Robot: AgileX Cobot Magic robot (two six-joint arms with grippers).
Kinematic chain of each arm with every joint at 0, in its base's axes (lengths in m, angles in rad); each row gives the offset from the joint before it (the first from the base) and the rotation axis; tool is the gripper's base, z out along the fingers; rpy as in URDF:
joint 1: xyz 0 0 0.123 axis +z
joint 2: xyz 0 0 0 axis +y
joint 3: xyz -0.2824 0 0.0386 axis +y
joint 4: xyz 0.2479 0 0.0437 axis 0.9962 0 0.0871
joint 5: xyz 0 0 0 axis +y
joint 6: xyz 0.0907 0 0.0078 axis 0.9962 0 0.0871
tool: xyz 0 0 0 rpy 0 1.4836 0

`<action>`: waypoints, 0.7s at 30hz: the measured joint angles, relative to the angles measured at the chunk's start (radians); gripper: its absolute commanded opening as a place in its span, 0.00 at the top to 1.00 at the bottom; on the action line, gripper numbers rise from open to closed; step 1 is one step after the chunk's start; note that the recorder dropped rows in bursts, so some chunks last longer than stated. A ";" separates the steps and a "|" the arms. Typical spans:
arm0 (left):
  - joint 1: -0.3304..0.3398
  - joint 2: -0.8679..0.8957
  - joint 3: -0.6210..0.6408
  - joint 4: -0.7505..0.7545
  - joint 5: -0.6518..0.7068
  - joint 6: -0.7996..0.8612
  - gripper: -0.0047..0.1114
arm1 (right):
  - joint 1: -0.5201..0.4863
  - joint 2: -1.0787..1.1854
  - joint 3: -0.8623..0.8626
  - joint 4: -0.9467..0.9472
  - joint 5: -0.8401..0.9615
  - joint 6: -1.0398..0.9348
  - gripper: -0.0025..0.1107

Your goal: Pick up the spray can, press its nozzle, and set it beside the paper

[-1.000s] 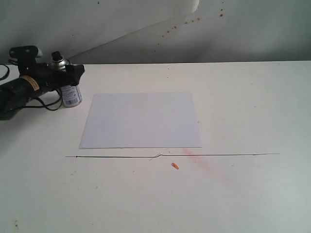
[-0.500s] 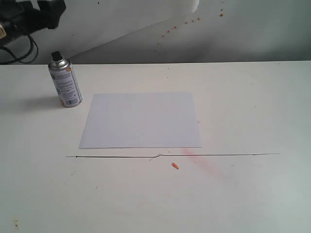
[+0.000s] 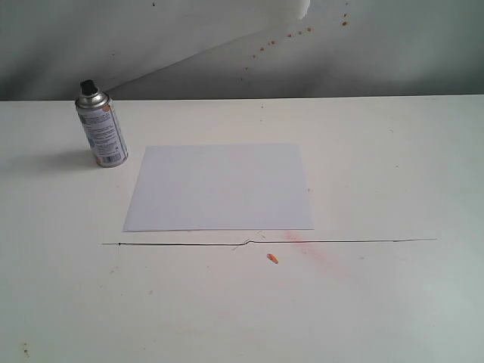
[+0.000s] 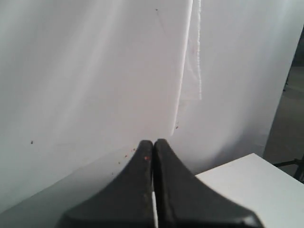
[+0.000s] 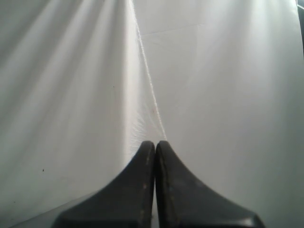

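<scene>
Apparently the spray can (image 3: 100,128) stands upright just beside the paper (image 3: 219,187), while the left gripper (image 4: 153,147) and right gripper (image 5: 155,147) are closed tight and empty, so the main risk is any arm sweep toppling that tall, narrow can.

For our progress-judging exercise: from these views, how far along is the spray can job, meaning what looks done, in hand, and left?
Looks done: the spray can stands upright beside the paper, off its far left corner in the exterior view, apart from it. In hand: nothing; the left gripper and right gripper are shut and empty. Left: seemingly nothing, though whether the nozzle was pressed cannot be seen.
</scene>
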 measured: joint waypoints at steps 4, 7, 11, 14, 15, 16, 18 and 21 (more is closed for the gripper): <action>0.000 -0.114 0.088 0.085 0.039 -0.137 0.96 | 0.000 0.000 0.000 0.000 0.000 0.000 0.98; 0.000 -0.214 0.181 0.094 0.076 -0.150 0.96 | 0.000 0.000 0.000 0.000 0.000 0.000 0.98; 0.000 -0.469 0.357 0.094 0.074 -0.173 0.96 | 0.000 0.000 0.000 0.000 0.000 0.000 0.98; 0.000 -0.636 0.437 0.097 0.049 -0.175 0.96 | 0.000 0.000 0.000 0.000 0.000 0.000 0.98; 0.000 -0.683 0.445 0.099 0.043 -0.176 0.96 | 0.000 0.000 0.000 0.000 0.000 0.000 0.98; 0.000 -0.732 0.450 0.102 0.043 -0.176 0.96 | 0.000 0.000 0.000 0.000 0.000 0.000 0.98; 0.000 -0.803 0.450 0.102 0.043 -0.176 0.96 | 0.000 0.000 0.000 0.000 0.000 0.000 0.98; 0.000 -0.878 0.450 0.102 0.049 -0.123 0.96 | 0.000 0.000 0.000 0.000 0.000 0.000 0.98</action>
